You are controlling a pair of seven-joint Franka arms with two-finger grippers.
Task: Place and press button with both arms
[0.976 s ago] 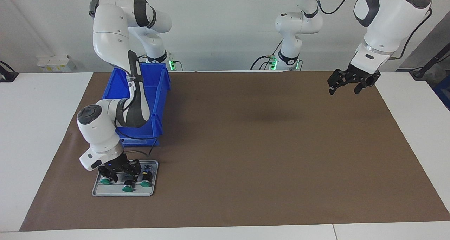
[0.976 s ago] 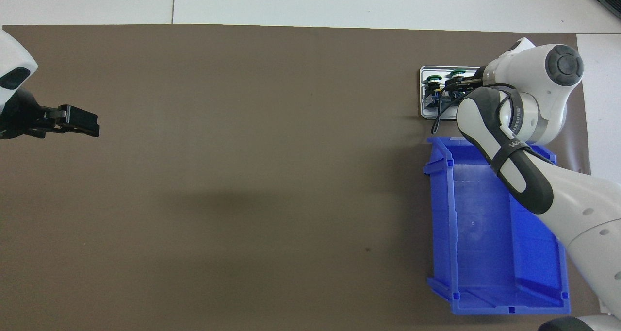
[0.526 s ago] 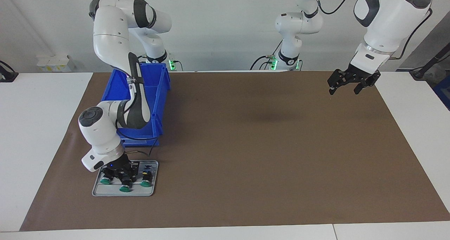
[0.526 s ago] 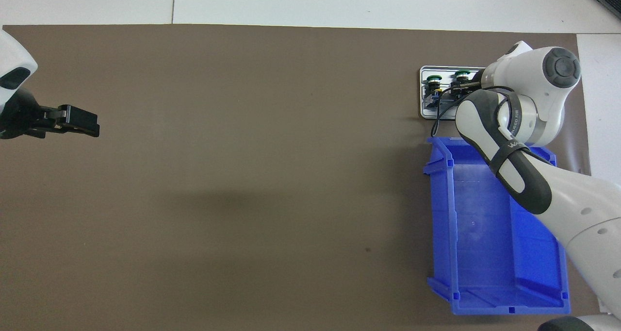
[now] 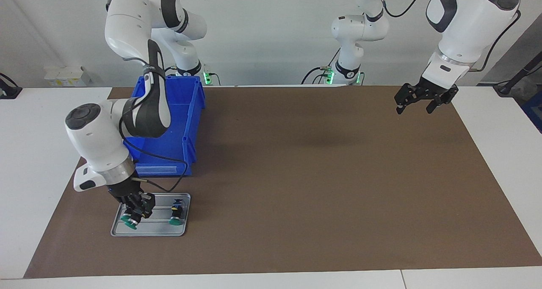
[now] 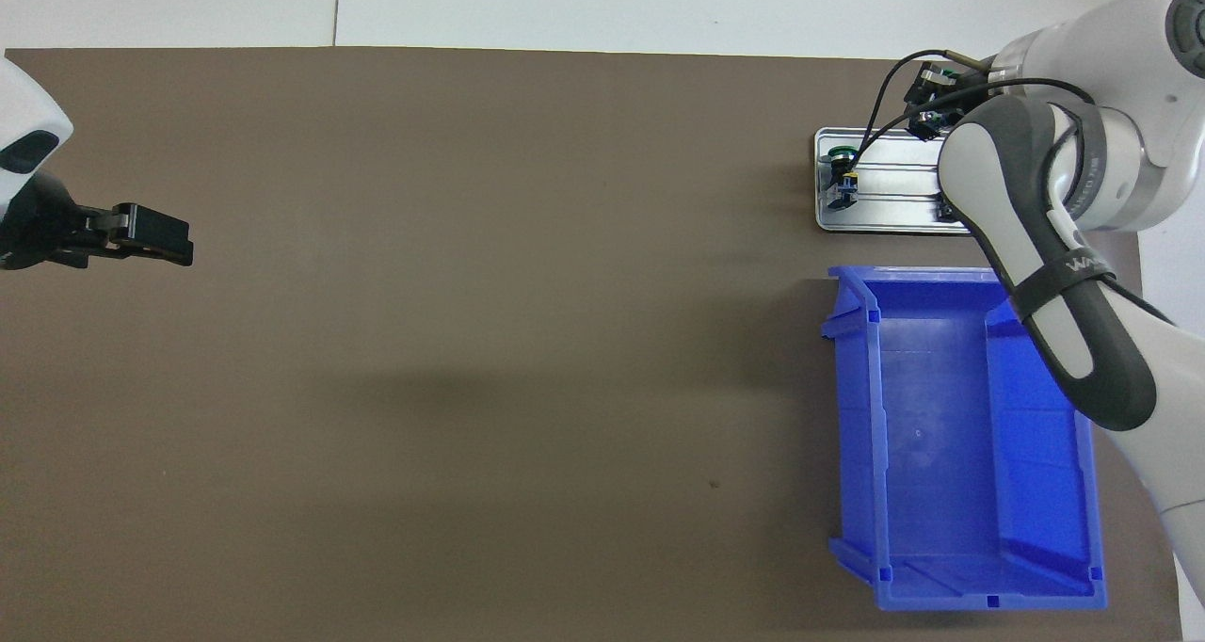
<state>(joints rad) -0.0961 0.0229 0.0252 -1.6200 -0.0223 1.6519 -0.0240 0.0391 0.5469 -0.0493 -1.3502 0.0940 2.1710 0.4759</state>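
Right gripper (image 5: 136, 215): fingers clenched on one button (image 5: 131, 223), lifted just over the tray (image 5: 148, 231).
Left gripper (image 5: 416, 105): fingers released, waiting over the counter (image 5: 322, 174).
Remaining: placing, pressing.

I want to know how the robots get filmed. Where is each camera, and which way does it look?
Facing view: high across the table, facing the robots; both white arms show for the most part, right pincer over the tray, left pincer waiting over the mat.
Overhead view: high above the robots' end, looking forward and down; only the arms' ends show.
Both share: blue bin, tray, brown mat, turned half around.
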